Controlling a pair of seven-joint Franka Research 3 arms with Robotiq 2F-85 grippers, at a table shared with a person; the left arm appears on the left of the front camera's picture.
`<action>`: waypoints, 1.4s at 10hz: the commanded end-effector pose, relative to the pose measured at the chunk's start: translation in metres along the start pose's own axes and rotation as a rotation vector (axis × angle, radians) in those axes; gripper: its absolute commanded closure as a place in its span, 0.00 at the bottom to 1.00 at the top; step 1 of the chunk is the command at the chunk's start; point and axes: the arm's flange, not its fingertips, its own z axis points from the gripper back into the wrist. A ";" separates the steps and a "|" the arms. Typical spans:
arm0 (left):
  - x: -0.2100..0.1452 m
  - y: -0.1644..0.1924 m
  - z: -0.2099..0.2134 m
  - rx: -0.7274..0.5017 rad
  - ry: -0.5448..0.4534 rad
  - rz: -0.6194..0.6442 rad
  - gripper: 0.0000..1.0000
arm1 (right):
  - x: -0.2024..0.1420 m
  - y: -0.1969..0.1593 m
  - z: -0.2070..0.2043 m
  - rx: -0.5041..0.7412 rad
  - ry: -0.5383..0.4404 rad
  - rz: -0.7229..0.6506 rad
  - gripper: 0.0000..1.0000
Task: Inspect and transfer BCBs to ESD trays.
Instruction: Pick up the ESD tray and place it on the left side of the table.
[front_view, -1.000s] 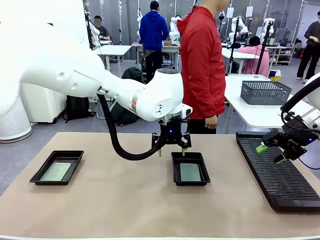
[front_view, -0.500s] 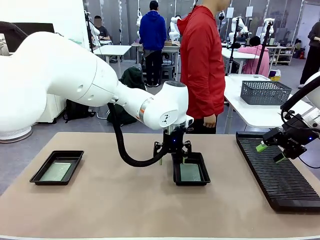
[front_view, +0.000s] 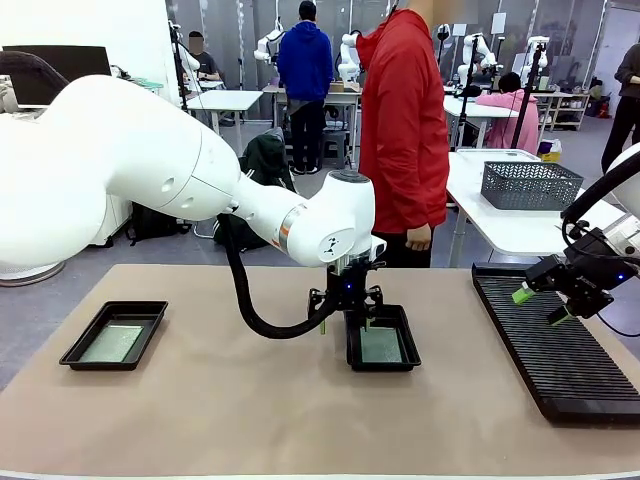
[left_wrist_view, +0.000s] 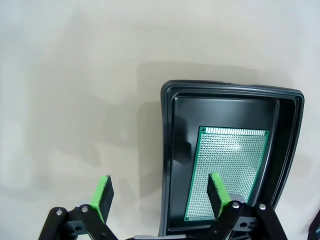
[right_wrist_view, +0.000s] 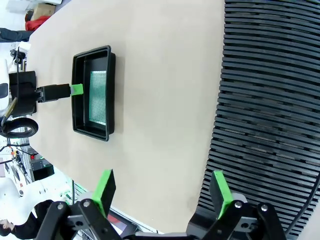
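Hovering: left claw (front_view: 344, 322) hangs low at the left rim of the middle ESD tray (front_view: 402, 364), fingers spread wide, nothing in them
Left wrist cam: one green pad (left_wrist_view: 103, 195) is over bare table (left_wrist_view: 75, 100), the other pad (left_wrist_view: 216, 193) is over the tray's inside, so the claw straddles that tray's wall (left_wrist_view: 166, 165)
Middle BCB: green board (left_wrist_view: 227, 167) lying flat on the tray floor, pretty shiny under the light, looks untouched by either pad
Other tray: second ESD tray (front_view: 90, 352) sits well off to the left on the table, with its own pale BCB (front_view: 111, 343) flat inside
Right claw: (front_view: 541, 305) released too, pads apart, held above the long black ribbed rack (front_view: 560, 370) on the right side, holding nothing
Right wrist cam: rack slats (right_wrist_view: 270, 100) fill one side, middle tray far across the table
Person: red jacket (front_view: 404, 120), standing at the far edge behind the middle tray, one hand (front_view: 421, 240) down at their side
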 end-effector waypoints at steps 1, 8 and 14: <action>0.001 0.002 -0.001 0.007 0.005 0.003 0.00 | -0.001 0.000 0.002 -0.004 -0.001 -0.008 0.00; 0.001 0.002 -0.001 0.007 0.005 0.003 0.00 | -0.001 0.000 0.002 -0.004 -0.001 -0.008 0.00; 0.001 0.003 -0.007 -0.042 0.003 -0.035 0.35 | -0.001 0.000 0.002 -0.004 -0.001 -0.008 0.00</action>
